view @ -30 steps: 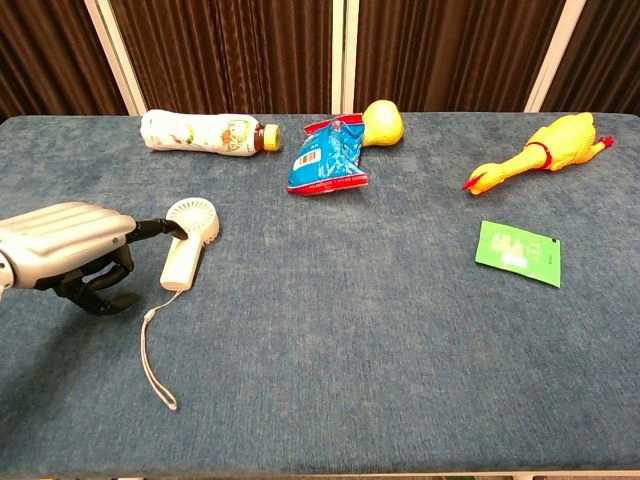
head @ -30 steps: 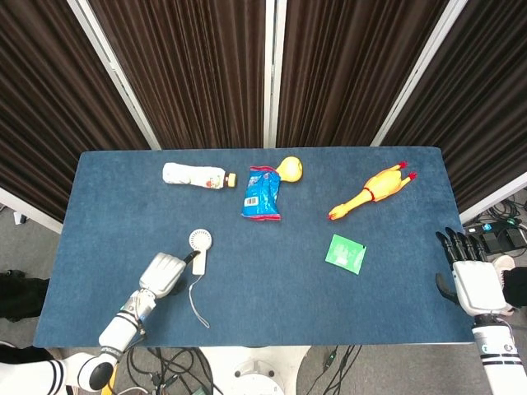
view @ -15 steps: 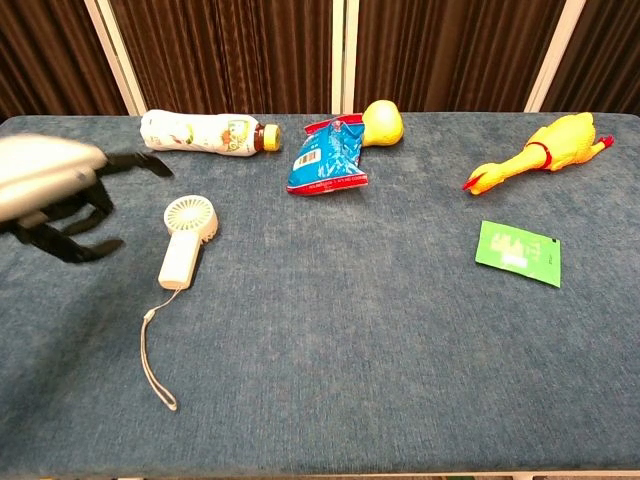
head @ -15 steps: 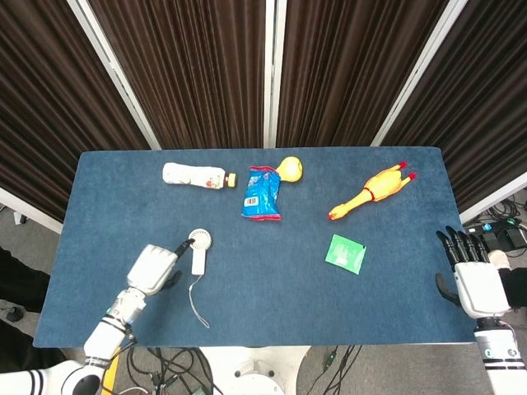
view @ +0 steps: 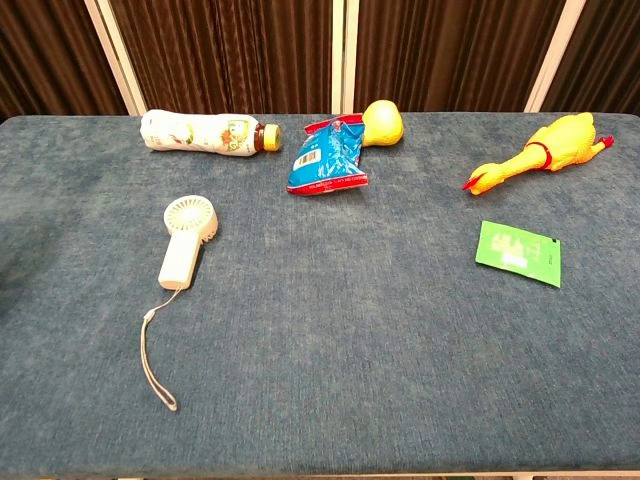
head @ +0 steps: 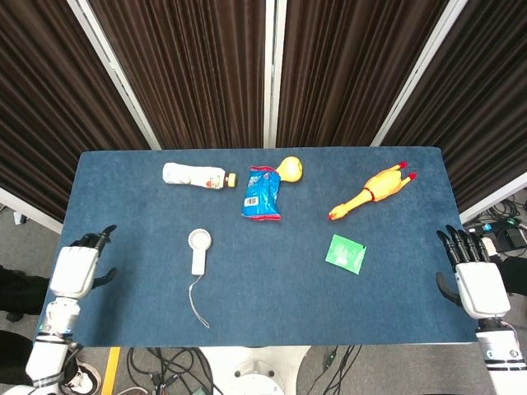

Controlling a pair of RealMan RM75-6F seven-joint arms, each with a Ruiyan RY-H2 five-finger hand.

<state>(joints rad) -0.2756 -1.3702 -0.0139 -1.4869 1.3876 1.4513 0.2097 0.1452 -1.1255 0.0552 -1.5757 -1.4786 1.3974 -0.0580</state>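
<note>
left hand off the fan, pulled back to the table edge

pulled away from the handheld fan [head: 198, 249], and fast: a second ago fingers right against its handle, half a second ago lifting clear, now still moving fast at the left rim of the table [head: 123, 325].

from the head view: left hand [head: 76, 268] hanging by the table's left edge, holding nothing, dark fingers pointing up and forward, well apart from the fan. fan lying flat on the blue cloth, round head toward the curtains, wrist cord [head: 196, 303] trailing toward the near edge, same spot as before. right hand [head: 475, 280] off the right edge, fingers spread and empty, barely shifted. further back, lying bottle [head: 196, 175], blue snack bag [head: 263, 194] touching a yellow toy [head: 290, 169], rubber chicken [head: 370, 191] on a slant, green sachet [head: 346, 253] alone toward the right.

from the chest view: neither hand showing. fan [view: 186, 242] resting untouched, cord [view: 152, 358] curling toward the front edge. bottle [view: 205, 132], snack bag [view: 328, 155], rubber chicken [view: 535, 152] and green sachet [view: 517, 252] unmoved.

judging by that: contact with the fan given up, nothing lifted, nothing carried.
</note>
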